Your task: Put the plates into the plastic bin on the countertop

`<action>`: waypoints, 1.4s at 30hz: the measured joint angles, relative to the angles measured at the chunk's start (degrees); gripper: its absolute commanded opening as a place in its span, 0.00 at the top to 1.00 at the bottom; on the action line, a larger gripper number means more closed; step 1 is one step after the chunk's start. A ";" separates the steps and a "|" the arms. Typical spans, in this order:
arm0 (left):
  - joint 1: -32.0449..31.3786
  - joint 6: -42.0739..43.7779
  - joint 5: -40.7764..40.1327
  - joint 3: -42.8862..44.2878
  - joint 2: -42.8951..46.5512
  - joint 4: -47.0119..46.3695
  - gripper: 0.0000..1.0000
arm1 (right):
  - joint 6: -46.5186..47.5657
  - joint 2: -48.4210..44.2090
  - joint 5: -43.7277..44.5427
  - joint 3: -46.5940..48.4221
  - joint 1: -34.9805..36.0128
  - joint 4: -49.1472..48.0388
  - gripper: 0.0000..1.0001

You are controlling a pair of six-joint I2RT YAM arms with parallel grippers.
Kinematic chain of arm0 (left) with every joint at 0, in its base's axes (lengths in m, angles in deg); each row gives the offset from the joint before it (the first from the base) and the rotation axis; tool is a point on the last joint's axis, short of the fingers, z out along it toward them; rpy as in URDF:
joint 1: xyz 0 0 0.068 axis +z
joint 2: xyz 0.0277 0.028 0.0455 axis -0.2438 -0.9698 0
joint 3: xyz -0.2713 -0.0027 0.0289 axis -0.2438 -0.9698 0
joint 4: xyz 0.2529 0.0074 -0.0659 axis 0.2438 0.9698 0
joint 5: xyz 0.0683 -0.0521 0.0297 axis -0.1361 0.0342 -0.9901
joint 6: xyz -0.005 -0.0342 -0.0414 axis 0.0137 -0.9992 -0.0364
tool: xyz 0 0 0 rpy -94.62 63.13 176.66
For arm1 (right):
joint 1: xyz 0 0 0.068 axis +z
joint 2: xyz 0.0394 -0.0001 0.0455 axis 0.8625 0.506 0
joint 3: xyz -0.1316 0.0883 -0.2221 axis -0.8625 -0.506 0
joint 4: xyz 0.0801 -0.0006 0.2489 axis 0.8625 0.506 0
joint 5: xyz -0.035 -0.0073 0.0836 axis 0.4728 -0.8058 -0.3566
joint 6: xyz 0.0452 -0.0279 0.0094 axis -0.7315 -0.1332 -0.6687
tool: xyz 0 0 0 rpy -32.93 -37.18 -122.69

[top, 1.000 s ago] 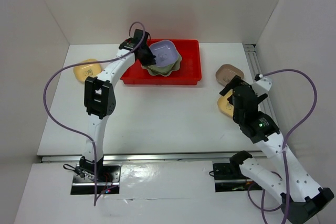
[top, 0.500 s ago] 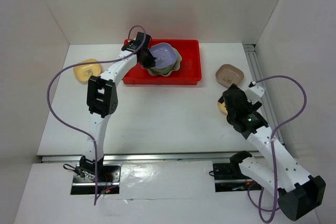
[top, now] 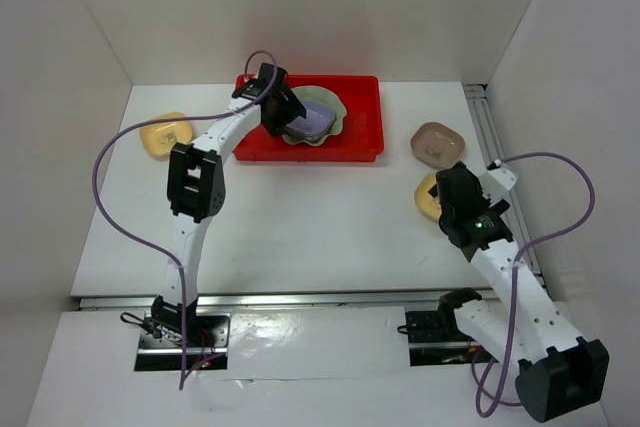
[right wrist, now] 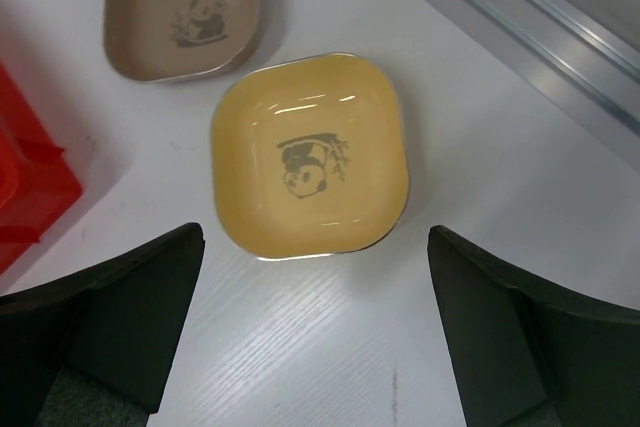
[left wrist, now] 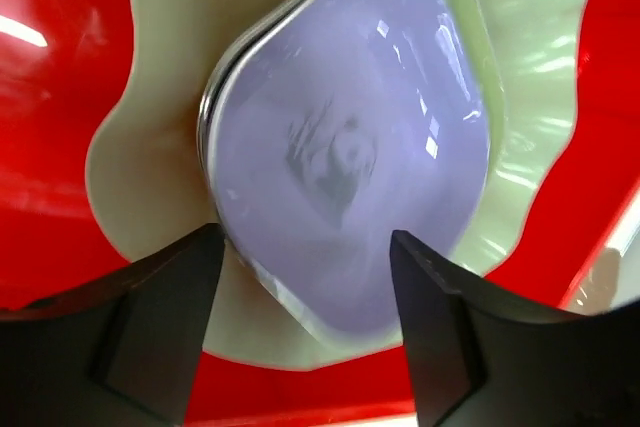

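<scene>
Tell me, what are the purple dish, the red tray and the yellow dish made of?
The purple dish: probably plastic or melamine, glossy; sharp light glints. The red tray: moulded plastic, shiny; bright glare streak. The yellow dish: smooth, glossy, with a printed panda; plastic or glazed ceramic, I cannot tell which.

The countertop (top: 330, 217) is a flat white surface with a faint wood grain, boxed in by three plain white walls: a far wall (top: 320, 7), a left wall (top: 50, 127) and a right wall (top: 580, 77). A metal rail (top: 487, 122) runs along the right edge of the surface, close to the right wall. A thin metal strip (top: 300, 299) lines the near edge. Nearer than that lies a glossy white board (top: 320, 347), which catches bright patches of glare. The light is soft and even, with only faint shadows.
</scene>
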 measured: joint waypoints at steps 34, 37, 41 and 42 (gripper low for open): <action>-0.13 13.68 3.43 -34.99 54.40 -0.04 0.01 | 10.12 33.07 -18.32 -4.59 -24.59 -21.29 0.44; 0.02 13.79 2.29 -36.35 58.03 0.04 0.01 | 10.75 33.18 -18.32 -4.59 -24.59 -21.38 0.67; 0.96 14.62 1.07 -37.24 60.70 1.07 0.01 | 9.75 31.21 -18.60 -4.57 -24.57 -23.26 1.00; 1.25 14.78 0.92 -37.27 60.78 1.20 0.01 | 9.49 30.42 -18.86 -4.55 -24.57 -23.78 1.00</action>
